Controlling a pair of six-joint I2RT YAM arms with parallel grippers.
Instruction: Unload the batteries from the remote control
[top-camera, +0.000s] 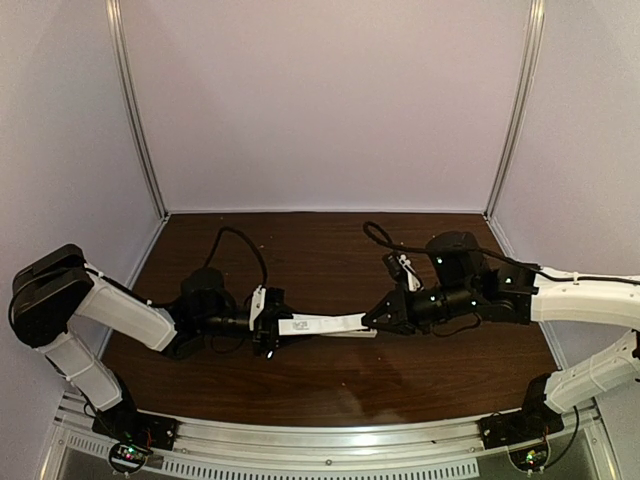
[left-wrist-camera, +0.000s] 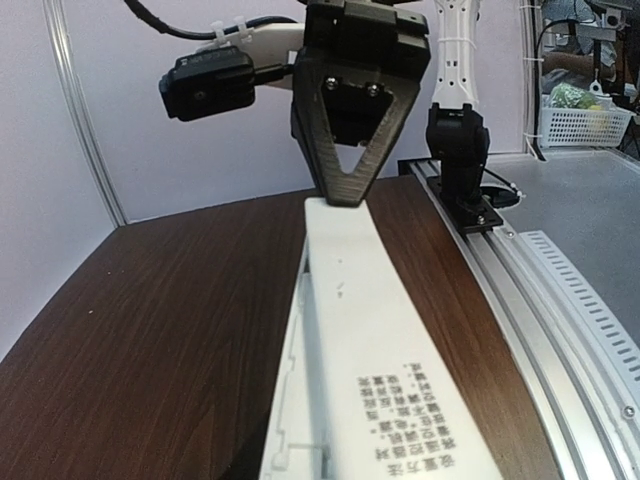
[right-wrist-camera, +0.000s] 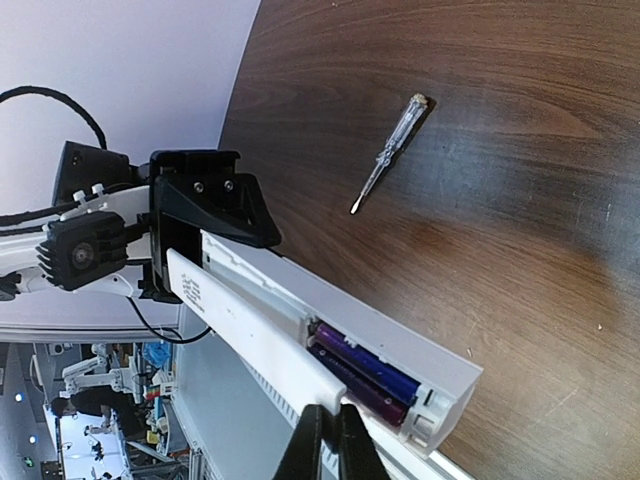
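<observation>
The remote control (right-wrist-camera: 420, 345) is a white bar held above the table between both arms. Its battery cover (right-wrist-camera: 245, 325), a thin white strip with printed text, is slid partly off. Two purple batteries (right-wrist-camera: 375, 365) lie in the open compartment. My left gripper (top-camera: 267, 322) is shut on the remote's far end, also seen in the right wrist view (right-wrist-camera: 205, 210). My right gripper (right-wrist-camera: 333, 428) is shut on the cover's near end. In the left wrist view the cover (left-wrist-camera: 375, 330) lies over the remote body (left-wrist-camera: 285, 420), with my right gripper (left-wrist-camera: 345, 190) at its far end.
A small screwdriver (right-wrist-camera: 388, 155) lies loose on the brown table (top-camera: 320, 390) beyond the remote. Metal rail (top-camera: 330, 440) runs along the table's near edge. Pale walls stand at the back and sides.
</observation>
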